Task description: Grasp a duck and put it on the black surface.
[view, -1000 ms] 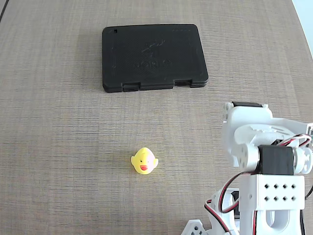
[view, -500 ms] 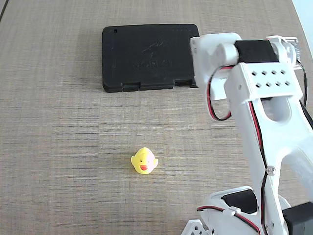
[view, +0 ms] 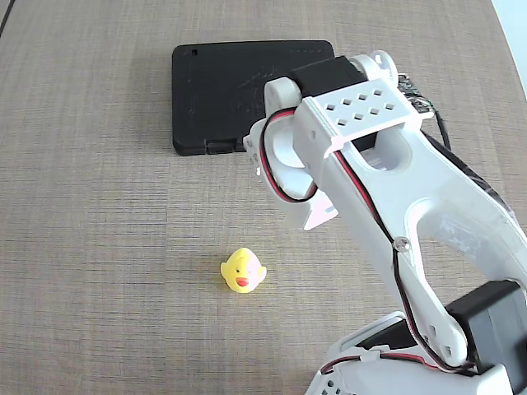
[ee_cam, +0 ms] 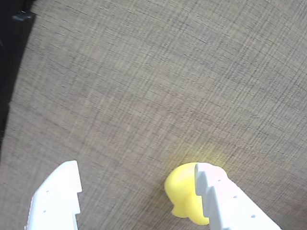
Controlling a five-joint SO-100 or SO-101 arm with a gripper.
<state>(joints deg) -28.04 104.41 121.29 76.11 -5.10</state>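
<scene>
In the wrist view, the rubber duck is seen partly behind the right finger of the open gripper.

Fixed view: duck on table, lower centre. Black surface lies flat well above it, toward top edge. Arm reaches in from lower right, overlapping slab's right part. Wrist view: duck partly behind right finger; slab at left edge.

Bright, even, soft light
Fixed view sharp; wrist view slightly soft, faint yellow glow on the desk.
</scene>
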